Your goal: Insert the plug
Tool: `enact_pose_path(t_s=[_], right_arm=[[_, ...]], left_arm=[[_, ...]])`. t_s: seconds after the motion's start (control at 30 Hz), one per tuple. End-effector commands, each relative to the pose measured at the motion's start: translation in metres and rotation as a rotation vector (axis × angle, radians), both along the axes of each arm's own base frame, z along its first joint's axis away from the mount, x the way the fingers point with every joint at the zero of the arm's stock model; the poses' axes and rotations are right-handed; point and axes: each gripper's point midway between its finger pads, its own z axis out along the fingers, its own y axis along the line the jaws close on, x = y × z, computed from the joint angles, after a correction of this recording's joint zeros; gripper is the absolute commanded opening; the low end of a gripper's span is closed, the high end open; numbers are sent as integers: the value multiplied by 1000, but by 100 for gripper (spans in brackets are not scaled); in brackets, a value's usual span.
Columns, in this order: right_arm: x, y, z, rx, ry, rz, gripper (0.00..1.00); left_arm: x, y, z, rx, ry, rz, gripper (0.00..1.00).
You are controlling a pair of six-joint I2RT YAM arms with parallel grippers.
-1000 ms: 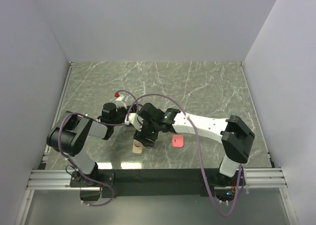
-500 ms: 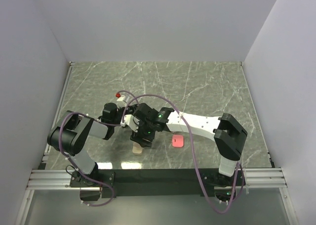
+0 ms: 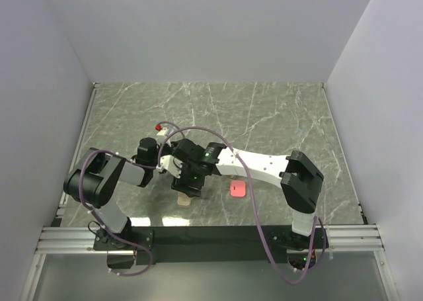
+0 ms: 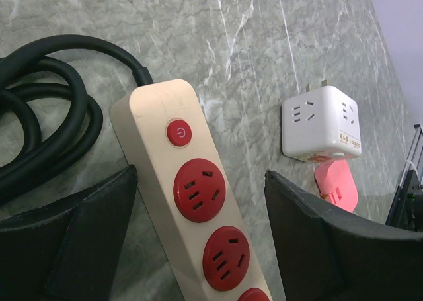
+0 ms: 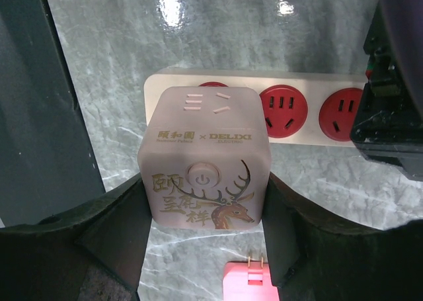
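My right gripper (image 5: 203,195) grasps a white cube plug (image 5: 205,135) printed with a gold deer, over the cream power strip (image 5: 314,112). My left gripper (image 4: 199,182) stands released.

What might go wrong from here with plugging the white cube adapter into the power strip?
The cube adapter hides its prongs and most of one socket in the right wrist view, so they may miss the slots.
The left gripper stands open around the power strip, not clamping it, so a push may slide it.
The pink plug lies close and may get bumped.
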Motion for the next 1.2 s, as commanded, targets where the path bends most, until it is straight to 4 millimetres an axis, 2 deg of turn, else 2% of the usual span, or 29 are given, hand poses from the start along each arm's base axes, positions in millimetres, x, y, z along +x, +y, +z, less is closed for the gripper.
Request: enact_pose_path(t_s=[0.0, 0.57, 1.17], right_arm=[[5, 8, 6, -8, -39, 23, 0], [16, 28, 0, -65, -41, 52, 0], [2, 34, -21, -69, 32, 70, 0]], left_arm=[[-5, -13, 6, -25, -17, -78, 83], [-9, -16, 1, -44, 0, -89, 82], [-10, -16, 2, -49, -2, -91, 82]])
